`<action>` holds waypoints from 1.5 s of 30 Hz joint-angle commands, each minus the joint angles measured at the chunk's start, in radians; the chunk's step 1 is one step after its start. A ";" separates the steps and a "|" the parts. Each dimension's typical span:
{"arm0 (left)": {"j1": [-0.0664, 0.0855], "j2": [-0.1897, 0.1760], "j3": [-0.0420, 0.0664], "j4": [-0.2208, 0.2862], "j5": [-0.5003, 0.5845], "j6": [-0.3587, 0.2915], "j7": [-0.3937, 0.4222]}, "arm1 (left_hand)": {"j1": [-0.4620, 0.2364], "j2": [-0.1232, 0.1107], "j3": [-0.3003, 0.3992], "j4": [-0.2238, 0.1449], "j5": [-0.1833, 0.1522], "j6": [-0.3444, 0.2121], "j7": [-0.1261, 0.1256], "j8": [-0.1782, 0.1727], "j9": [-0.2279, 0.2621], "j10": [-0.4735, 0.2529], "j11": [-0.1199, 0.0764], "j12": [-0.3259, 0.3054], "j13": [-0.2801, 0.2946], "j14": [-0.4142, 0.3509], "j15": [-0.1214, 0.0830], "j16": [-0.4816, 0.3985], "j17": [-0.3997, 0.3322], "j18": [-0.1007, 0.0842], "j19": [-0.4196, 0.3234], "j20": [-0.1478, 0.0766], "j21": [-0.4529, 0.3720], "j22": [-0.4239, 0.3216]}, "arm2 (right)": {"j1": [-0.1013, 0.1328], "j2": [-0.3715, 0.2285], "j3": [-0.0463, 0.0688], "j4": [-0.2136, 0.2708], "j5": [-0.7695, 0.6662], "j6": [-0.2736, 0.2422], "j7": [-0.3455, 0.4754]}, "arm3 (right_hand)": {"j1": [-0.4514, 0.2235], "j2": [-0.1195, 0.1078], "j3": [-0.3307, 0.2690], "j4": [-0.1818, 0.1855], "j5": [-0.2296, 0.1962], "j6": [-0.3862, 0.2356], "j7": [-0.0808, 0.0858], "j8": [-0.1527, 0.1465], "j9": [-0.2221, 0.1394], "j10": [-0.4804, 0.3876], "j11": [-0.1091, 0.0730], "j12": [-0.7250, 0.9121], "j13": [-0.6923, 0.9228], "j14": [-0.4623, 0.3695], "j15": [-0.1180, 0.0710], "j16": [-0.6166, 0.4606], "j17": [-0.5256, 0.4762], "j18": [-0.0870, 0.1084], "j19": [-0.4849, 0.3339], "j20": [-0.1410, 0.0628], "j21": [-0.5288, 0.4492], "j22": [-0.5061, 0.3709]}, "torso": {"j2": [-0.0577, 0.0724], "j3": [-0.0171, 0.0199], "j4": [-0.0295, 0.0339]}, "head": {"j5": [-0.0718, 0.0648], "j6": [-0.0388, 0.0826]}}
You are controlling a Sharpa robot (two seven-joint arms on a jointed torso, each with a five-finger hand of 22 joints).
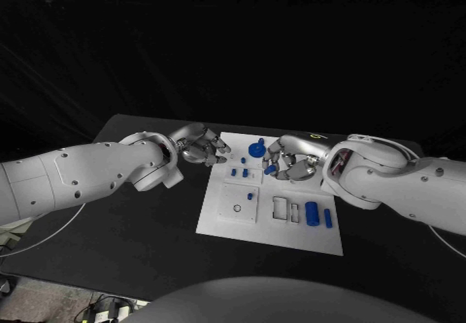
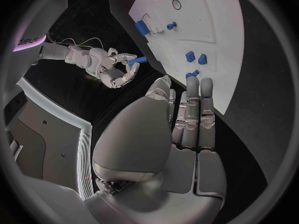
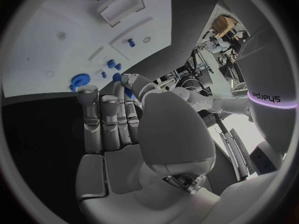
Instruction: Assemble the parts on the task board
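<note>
parts on task board

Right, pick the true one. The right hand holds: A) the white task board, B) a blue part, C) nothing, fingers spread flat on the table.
B: in the left wrist view the right hand pinches a blue part in its fingers, raised clear of the task board.
</note>
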 commanded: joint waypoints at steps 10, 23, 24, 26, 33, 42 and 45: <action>-0.004 0.003 0.001 -0.003 0.006 0.007 0.007 | 0.002 0.007 0.007 0.002 0.007 -0.001 0.003 0.001 0.000 0.004 0.001 0.005 -0.001 0.000 0.003 0.004 -0.002 0.011 0.004 0.004 -0.004 0.023 | -0.050 0.172 0.000 -0.047 0.088 0.187 -0.038 | -0.013 -0.002 0.007 0.004 -0.006 -0.014 0.002 -0.009 0.101 -0.002 0.002 -0.011 -0.005 0.003 0.004 0.002 0.005 0.003 -0.013 0.002 -0.011 0.075 | -0.003 0.0005 0.0023 | 0.024 0.000; -0.004 0.000 0.001 0.000 0.006 0.002 0.005 | 0.005 0.009 0.010 0.002 0.009 -0.001 0.004 0.001 0.000 0.004 0.001 0.006 -0.001 -0.001 0.004 0.004 -0.004 0.012 0.004 0.004 -0.004 0.023 | -0.116 0.272 0.001 -0.118 -0.011 0.214 -0.060 | -0.012 -0.003 0.012 -0.001 -0.003 -0.022 0.005 -0.019 0.096 -0.003 0.004 -0.019 -0.010 0.027 0.006 0.027 0.048 -0.001 0.002 0.004 0.014 0.081 | -0.002 0.0013 -0.0006 | 0.037 0.000; -0.004 -0.001 0.001 0.000 0.006 0.002 0.005 | 0.005 0.009 0.010 0.002 0.009 -0.001 0.004 0.001 0.000 0.004 0.001 0.006 -0.001 -0.001 0.004 0.004 -0.004 0.012 0.004 0.004 -0.004 0.023 | -0.118 0.274 0.001 -0.120 -0.017 0.214 -0.061 | -0.012 -0.003 0.012 -0.001 -0.003 -0.023 0.005 -0.020 0.095 -0.003 0.004 -0.020 -0.010 0.030 0.006 0.030 0.052 -0.002 0.004 0.004 0.018 0.082 | -0.002 0.0010 -0.0012 | 0.036 0.000; -0.004 0.000 0.001 -0.001 0.006 0.002 0.005 | 0.007 0.011 0.011 0.002 0.010 -0.001 0.005 0.001 0.000 0.004 0.001 0.006 -0.001 -0.001 0.004 0.005 -0.005 0.012 0.005 0.004 -0.004 0.023 | -0.123 0.277 0.001 -0.122 -0.030 0.211 -0.063 | -0.012 -0.003 0.013 -0.001 -0.003 -0.023 0.005 -0.021 0.095 -0.003 0.005 -0.021 -0.011 0.033 0.006 0.033 0.056 -0.002 0.006 0.004 0.022 0.083 | -0.002 0.0006 -0.0016 | 0.034 0.000; -0.004 0.003 0.001 -0.004 0.006 0.001 0.006 | 0.009 0.011 0.012 0.002 0.011 -0.001 0.005 0.001 0.000 0.004 0.001 0.007 -0.002 -0.001 0.004 0.005 -0.005 0.012 0.005 0.004 -0.004 0.024 | -0.133 0.278 0.001 -0.125 -0.073 0.177 -0.066 | -0.012 -0.003 0.014 -0.002 -0.002 -0.023 0.006 -0.023 0.093 -0.004 0.005 -0.023 -0.013 0.036 0.006 0.037 0.061 -0.003 0.009 0.005 0.026 0.084 | -0.003 0.0000 -0.0013 | 0.028 0.000; -0.004 0.003 0.001 -0.004 0.006 0.003 0.006 | 0.011 0.012 0.014 0.002 0.013 -0.001 0.005 0.001 0.000 0.003 0.002 0.007 -0.002 -0.001 0.004 0.005 -0.006 0.012 0.005 0.005 -0.004 0.024 | -0.137 0.267 0.001 -0.122 -0.101 0.132 -0.067 | -0.012 -0.001 0.016 -0.003 0.002 -0.018 0.006 -0.024 0.093 -0.002 0.005 -0.025 -0.014 0.042 0.006 0.043 0.070 -0.003 0.012 0.005 0.032 0.085 | -0.002 0.0011 0.0008 | 0.028 0.000; -0.004 0.002 0.001 -0.003 0.006 0.002 0.005 | 0.013 0.013 0.016 0.002 0.015 -0.002 0.006 0.001 0.000 0.003 0.002 0.007 -0.002 -0.002 0.005 0.005 -0.007 0.012 0.005 0.005 -0.004 0.024 | -0.138 0.262 0.001 -0.118 -0.117 0.122 -0.069 | -0.012 -0.001 0.017 -0.004 0.004 -0.017 0.006 -0.023 0.093 -0.001 0.005 -0.025 -0.014 0.043 0.006 0.045 0.072 -0.003 0.013 0.005 0.033 0.085 | -0.002 0.0007 0.0003 | 0.030 0.000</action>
